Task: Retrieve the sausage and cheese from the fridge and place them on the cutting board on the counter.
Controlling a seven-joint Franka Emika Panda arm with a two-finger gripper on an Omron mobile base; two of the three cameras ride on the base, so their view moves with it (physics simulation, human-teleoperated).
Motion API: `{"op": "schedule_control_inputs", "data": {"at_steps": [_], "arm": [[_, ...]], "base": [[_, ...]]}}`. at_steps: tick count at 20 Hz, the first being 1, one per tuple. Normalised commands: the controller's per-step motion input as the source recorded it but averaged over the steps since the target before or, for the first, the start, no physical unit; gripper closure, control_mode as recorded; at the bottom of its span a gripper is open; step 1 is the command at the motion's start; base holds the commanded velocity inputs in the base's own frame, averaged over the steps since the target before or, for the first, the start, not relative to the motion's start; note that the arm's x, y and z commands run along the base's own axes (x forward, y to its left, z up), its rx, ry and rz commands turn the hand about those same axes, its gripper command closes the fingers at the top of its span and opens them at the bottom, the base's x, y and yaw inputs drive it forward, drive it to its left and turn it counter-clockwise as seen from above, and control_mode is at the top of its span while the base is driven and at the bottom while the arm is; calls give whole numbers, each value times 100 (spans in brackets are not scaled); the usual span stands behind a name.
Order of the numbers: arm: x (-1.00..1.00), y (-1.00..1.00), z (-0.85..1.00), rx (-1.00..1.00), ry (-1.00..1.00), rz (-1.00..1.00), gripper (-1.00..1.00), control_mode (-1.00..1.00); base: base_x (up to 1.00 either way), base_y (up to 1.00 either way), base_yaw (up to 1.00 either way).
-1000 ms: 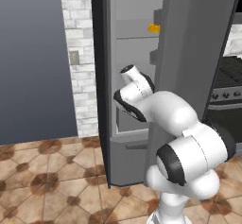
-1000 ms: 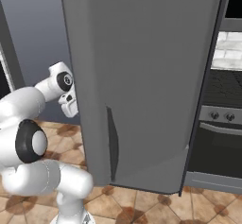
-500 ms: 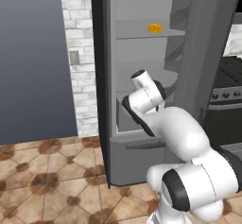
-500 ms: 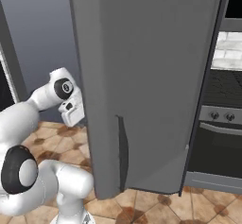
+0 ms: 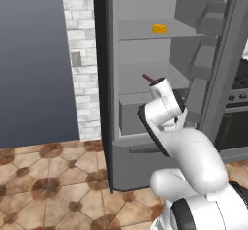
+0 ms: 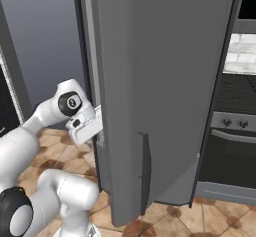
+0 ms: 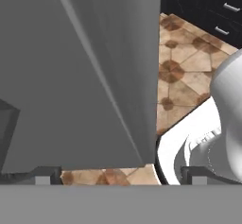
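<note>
Fridge (image 5: 145, 93) is open. Cheese (image 5: 159, 28) sits on its upper shelf, sausage (image 5: 147, 77) one shelf below, poking out just behind my wrist. Gripper (image 7: 120, 173) has its jaws wide apart, holding nothing. I'm guessing the sausage is light, firm and might roll, so I'd pinch it mid-length across its width.

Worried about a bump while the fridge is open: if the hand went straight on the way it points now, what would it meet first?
Most likely the grey inner face of the fridge door, which fills most of the hand camera's view ahead of the open fingertips. Depth is unclear; the tiled floor shows past its edge.
</note>
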Motion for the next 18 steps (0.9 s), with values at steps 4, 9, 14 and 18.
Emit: {"op": "schedule_control_inputs", "data": {"at_steps": [4, 9, 14, 18], "arm": [[-34, -73, 17, 0, 0, -16, -100, -100], [-32, -75, 17, 0, 0, -14, -100, -100], [-22, -76, 17, 0, 0, -13, -100, -100], [-10, -76, 19, 0, 2, -10, -100, -100]], "base": [[0, 0, 0], [0, 0, 0], [0, 0, 0], [0, 0, 0]]}}
